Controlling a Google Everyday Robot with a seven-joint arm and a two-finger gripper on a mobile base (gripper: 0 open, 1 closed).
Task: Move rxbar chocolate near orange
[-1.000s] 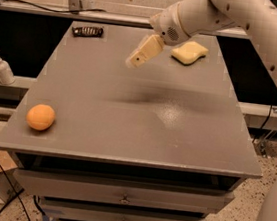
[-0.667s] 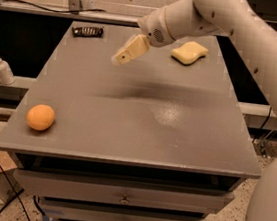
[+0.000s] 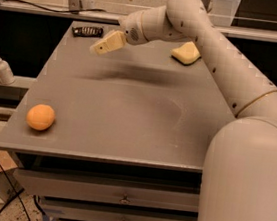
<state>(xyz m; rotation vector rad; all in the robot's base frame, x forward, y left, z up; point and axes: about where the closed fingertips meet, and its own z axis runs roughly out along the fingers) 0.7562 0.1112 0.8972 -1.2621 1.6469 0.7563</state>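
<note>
The rxbar chocolate, a flat black bar, lies at the far left corner of the grey table. The orange sits near the table's front left edge. My gripper hangs above the table at the back, a little right of and nearer than the bar, apart from it. It holds nothing that I can see.
A pale yellow sponge lies at the back right of the table. My white arm crosses from the right front. A soap dispenser stands on a shelf left of the table. Drawers sit under the tabletop.
My gripper has moved left across the back of the table, from beside the sponge toward the black bar. The bar, orange and sponge have not moved.
</note>
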